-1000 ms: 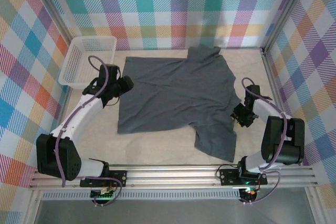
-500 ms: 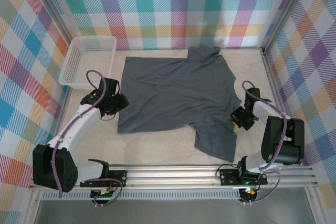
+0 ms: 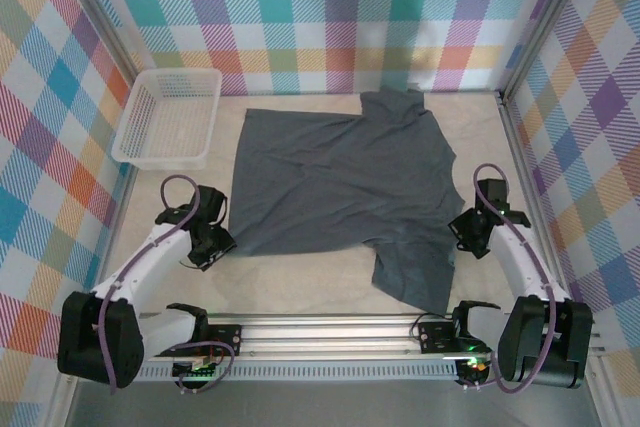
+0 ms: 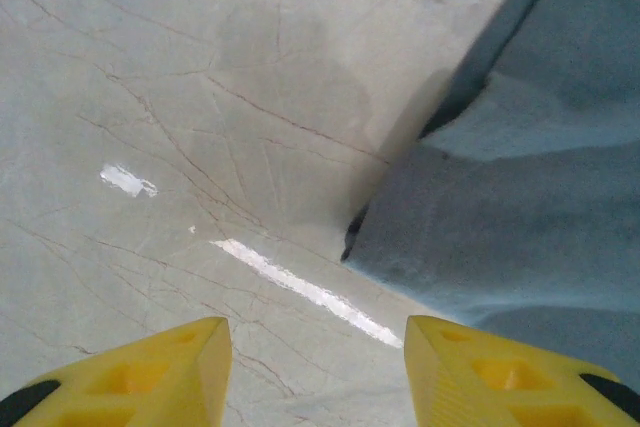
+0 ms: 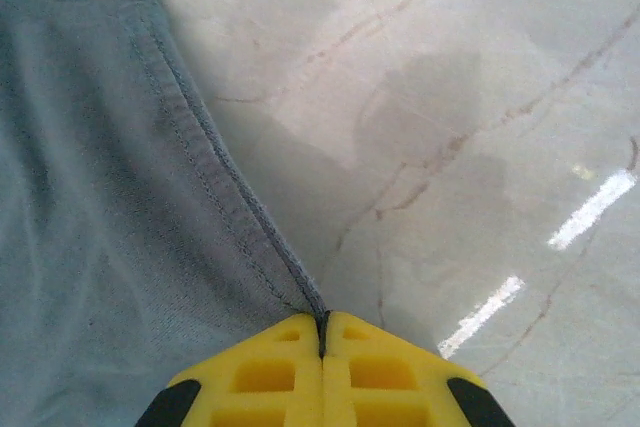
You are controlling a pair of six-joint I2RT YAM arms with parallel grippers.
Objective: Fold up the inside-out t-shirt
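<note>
You have no fold yet — the inside-out t-shirt (image 3: 340, 187) lies spread flat mid-frame on the desk (image 3: 300, 287); your right gripper (image 5: 322, 325) is pinched shut on its frame-right edge; your left gripper (image 4: 315, 345) hangs half open, empty, beside the lower-left corner.

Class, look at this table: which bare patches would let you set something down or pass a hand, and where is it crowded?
Free: the table strip between the t-shirt hem and the near rail; the far right strip beside the wall. Crowded: the basket corner, the left fingers by the hem, the right fingers pinching its edge.
</note>
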